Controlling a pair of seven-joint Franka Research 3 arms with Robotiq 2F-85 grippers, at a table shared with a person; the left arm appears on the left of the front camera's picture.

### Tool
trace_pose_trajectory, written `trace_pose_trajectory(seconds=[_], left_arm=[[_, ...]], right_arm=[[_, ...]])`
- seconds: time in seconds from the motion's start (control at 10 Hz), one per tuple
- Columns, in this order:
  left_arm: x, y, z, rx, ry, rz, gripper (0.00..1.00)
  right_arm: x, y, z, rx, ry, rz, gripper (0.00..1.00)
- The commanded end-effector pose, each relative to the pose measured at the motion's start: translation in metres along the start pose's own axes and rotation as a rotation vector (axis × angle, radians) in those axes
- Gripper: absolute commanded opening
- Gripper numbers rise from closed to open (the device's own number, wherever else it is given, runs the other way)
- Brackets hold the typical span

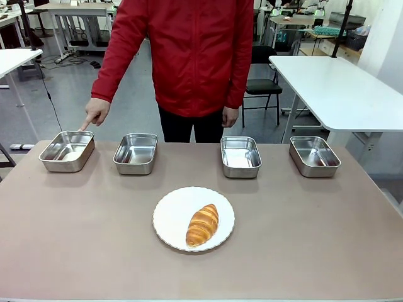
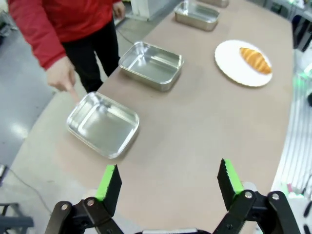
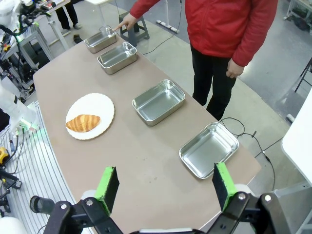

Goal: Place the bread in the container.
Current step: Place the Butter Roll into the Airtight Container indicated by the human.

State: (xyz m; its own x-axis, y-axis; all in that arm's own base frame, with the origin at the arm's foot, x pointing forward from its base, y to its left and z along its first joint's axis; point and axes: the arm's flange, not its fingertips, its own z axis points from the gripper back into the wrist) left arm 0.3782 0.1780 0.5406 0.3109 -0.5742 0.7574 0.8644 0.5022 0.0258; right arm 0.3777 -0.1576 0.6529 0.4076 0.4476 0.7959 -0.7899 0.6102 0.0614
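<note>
- Bread (image 1: 203, 224) is in neither claw: the left claw (image 2: 168, 168) stands wide, green pads well apart, with bare worktop (image 1: 75, 239) showing between them.
- The right claw (image 3: 164, 169) is just as wide and holds nothing, up above the worktop's other end.
- In the left wrist view, the steel pan nearest that claw is the container (image 2: 103, 124), with nothing in it.
- The person's hand (image 1: 94, 113) points one finger down at the container's far rim.
- From the front, the container is at the robot's left end of a row of four like pans along the far side; the other three pans (image 1: 240, 156) also hold nothing.
- The bread lies flat on a round white plate (image 1: 167, 214), on the near side of the row, about mid-worktop and touching no pan.
- From the front, its long axis runs mostly near to far, the far tip leaning toward the robot's right.
- In the right wrist view the same bread lies crosswise, since that camera looks along the worktop.
- The right wrist view also takes in the person's other hand (image 3: 234, 68), hanging at their side, and the floor cables past the worktop's end.
</note>
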Motion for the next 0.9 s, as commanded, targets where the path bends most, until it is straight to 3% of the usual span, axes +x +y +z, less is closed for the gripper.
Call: trace_pose_trajectory(seconds=[0.0, 0.5, 0.6, 0.7, 0.8], left_arm=[[0.042, 0.008, -0.063, -0.009, 0.053, 0.046, 1.00], [0.106, -0.027, -0.244, -0.022, 0.231, 0.306, 1.00], [0.110, -0.024, -0.262, -0.037, 0.256, 0.376, 1.00], [0.100, -0.033, -0.237, -0.031, 0.209, 0.248, 1.00], [0.100, -0.033, -0.237, -0.031, 0.209, 0.248, 1.00]], right_arm=[[0.001, 0.001, 0.001, 0.009, -0.020, 0.015, 1.00], [0.001, 0.001, 0.001, 0.009, -0.020, 0.015, 1.00], [0.001, 0.001, 0.001, 0.009, -0.020, 0.015, 1.00], [0.001, 0.001, 0.001, 0.009, -0.020, 0.015, 1.00], [0.001, 0.001, 0.001, 0.009, -0.020, 0.015, 1.00]])
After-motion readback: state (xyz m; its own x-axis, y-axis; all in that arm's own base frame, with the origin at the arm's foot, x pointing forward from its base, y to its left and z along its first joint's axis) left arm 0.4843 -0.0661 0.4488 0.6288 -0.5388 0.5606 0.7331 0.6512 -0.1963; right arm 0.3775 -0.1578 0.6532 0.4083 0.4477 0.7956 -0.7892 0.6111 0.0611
